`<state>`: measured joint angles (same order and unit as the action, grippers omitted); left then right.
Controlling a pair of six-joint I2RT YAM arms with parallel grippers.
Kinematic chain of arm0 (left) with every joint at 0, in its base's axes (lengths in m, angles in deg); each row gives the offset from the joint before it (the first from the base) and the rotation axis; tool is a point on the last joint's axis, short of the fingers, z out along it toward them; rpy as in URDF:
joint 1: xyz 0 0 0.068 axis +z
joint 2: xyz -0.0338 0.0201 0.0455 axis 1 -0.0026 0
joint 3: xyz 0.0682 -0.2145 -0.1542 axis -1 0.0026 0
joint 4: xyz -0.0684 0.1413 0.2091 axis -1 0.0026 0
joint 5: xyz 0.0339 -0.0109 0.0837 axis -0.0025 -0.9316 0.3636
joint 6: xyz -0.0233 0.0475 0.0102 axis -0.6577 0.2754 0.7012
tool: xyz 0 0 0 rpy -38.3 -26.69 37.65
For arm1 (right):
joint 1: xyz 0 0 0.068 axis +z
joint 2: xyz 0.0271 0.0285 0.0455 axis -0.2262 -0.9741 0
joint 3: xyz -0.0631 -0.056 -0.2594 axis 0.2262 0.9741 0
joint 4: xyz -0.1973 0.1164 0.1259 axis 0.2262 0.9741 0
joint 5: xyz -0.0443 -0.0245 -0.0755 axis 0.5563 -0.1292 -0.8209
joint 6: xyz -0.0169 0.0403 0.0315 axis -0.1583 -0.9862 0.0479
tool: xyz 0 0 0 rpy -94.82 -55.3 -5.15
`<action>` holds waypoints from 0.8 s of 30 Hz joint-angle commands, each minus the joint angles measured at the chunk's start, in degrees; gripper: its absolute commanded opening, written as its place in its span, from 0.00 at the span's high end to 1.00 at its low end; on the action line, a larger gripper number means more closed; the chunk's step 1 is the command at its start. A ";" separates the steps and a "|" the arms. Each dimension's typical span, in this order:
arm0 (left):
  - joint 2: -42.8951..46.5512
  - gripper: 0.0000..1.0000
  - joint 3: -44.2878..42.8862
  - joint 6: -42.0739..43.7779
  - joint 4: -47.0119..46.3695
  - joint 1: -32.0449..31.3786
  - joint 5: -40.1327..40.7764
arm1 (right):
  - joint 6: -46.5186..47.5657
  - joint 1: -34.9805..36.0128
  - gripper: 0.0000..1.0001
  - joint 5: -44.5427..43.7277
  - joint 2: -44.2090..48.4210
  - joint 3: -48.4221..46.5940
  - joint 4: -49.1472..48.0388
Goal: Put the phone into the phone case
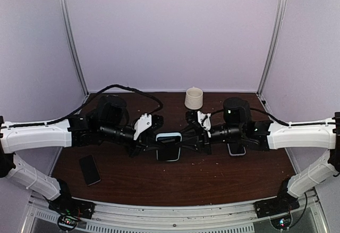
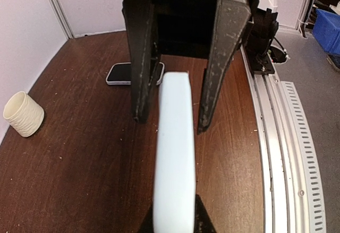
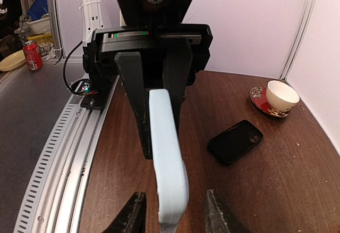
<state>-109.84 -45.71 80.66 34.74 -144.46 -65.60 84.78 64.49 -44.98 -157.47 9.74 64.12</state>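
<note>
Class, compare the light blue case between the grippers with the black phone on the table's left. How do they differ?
The case is light blue; the black phone is dark all over. The case is clamped in the left gripper; the black phone lies loose, flat on the table. Both are flat rounded rectangles.

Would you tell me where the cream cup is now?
Top view: the cream cup stands at the far edge of the table, just right of centre, beyond the light-blue case.
</note>
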 commanded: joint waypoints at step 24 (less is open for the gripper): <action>3.86 0.43 -0.90 -2.94 -4.42 -0.29 -2.82 | -8.44 0.25 1.00 4.90 5.42 -3.66 -5.32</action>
<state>-106.15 -45.98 76.14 32.71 -144.46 -67.85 78.64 64.82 -41.16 -158.04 9.68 62.40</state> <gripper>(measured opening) 0.544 0.087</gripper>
